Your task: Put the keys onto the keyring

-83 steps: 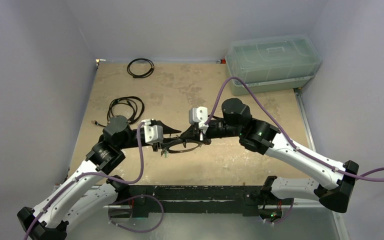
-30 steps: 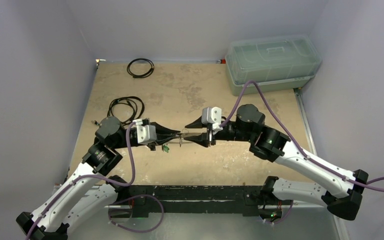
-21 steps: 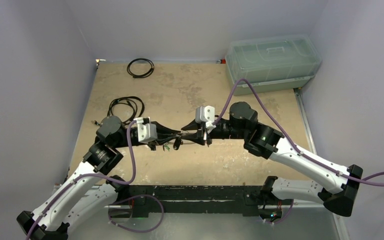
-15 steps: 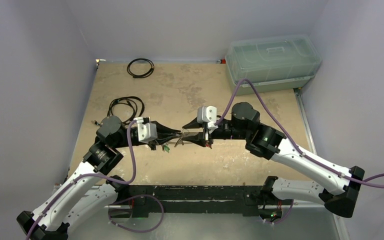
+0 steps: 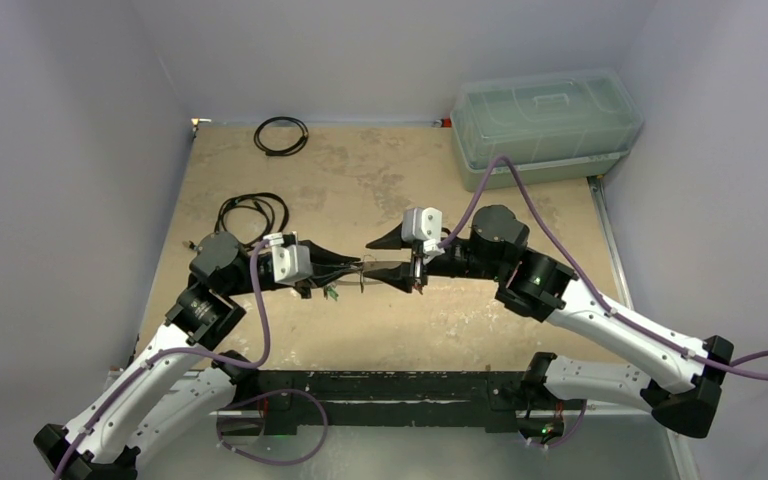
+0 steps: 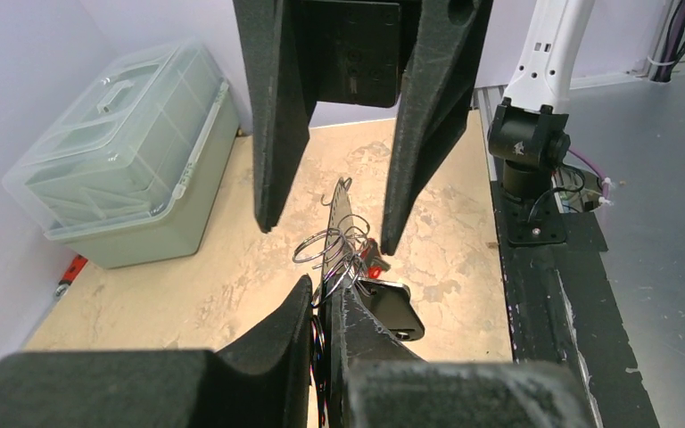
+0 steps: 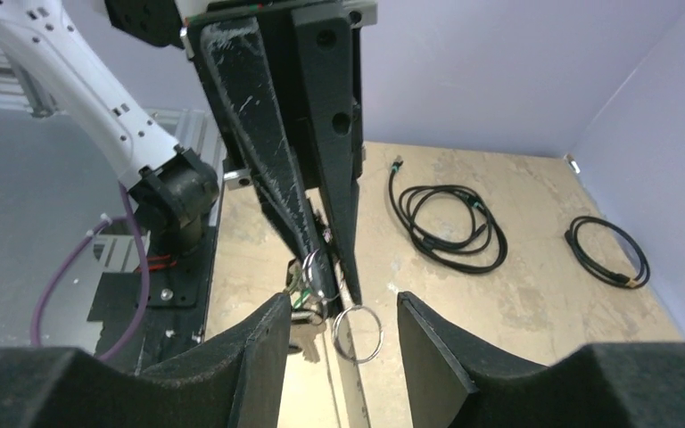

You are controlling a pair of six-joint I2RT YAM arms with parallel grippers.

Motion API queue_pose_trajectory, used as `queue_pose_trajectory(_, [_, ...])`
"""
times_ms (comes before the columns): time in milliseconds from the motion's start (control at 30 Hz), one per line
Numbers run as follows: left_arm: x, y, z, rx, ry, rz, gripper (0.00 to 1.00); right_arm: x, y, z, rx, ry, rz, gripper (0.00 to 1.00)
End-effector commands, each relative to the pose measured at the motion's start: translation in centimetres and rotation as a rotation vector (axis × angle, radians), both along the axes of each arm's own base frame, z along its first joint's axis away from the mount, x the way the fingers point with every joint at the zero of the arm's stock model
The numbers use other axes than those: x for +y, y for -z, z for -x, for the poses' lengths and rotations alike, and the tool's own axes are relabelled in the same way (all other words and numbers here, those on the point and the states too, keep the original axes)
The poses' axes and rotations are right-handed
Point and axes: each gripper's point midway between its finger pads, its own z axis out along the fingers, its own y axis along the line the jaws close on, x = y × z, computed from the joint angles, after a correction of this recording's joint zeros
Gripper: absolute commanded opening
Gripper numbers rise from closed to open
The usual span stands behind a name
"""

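Keyring (image 6: 340, 207): where the left hand's (image 6: 325, 296) fingers press together, it is pinched edge-on, jutting from their tips toward the right hand (image 6: 328, 234).
Keys (image 6: 375, 267): green and black ones hang on thin wire rings (image 7: 357, 332) just under the left fingertips, a red one is over by the right hand, all above the counter (image 5: 360, 190).
Left hand: pressed shut on the keyring.
Right hand: spread, a finger on each side of the keyring's free end, touching neither face as far as shows.
Box (image 5: 545, 125): clear, lidded, on the counter well beyond the right hand.
Cables (image 5: 255, 215): two coils beyond the left hand, the smaller farther off.
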Motion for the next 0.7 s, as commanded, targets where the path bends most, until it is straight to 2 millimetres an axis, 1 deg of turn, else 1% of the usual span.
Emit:
queue_pose_trajectory(0, [0.1, -2.1, 0.5, -0.061, 0.017, 0.051, 0.00, 0.4, -2.0, -1.4, -0.009, 0.070, -0.091, 0.51])
queue_pose_trajectory(100, [0.1, -2.2, 0.5, -0.062, 0.017, 0.053, 0.00, 0.7, -1.4, -2.3, 0.008, 0.109, -0.079, 0.51])
queue_pose_trajectory(267, [0.1, -2.3, 0.6, -0.063, 0.020, 0.059, 0.00, 0.6, 0.7, -3.4, 0.027, 0.164, -0.027, 0.50])
queue_pose_trajectory(467, [0.2, -2.7, 0.9, -0.069, 0.033, 0.071, 0.00, 0.4, 2.7, -3.6, 0.047, 0.178, 0.002, 0.50])
queue_pose_trajectory(667, [0.2, -3.0, 1.7, -0.080, 0.073, 0.087, 0.00, 0.0, 3.9, -4.5, 0.057, 0.240, 0.009, 0.50])
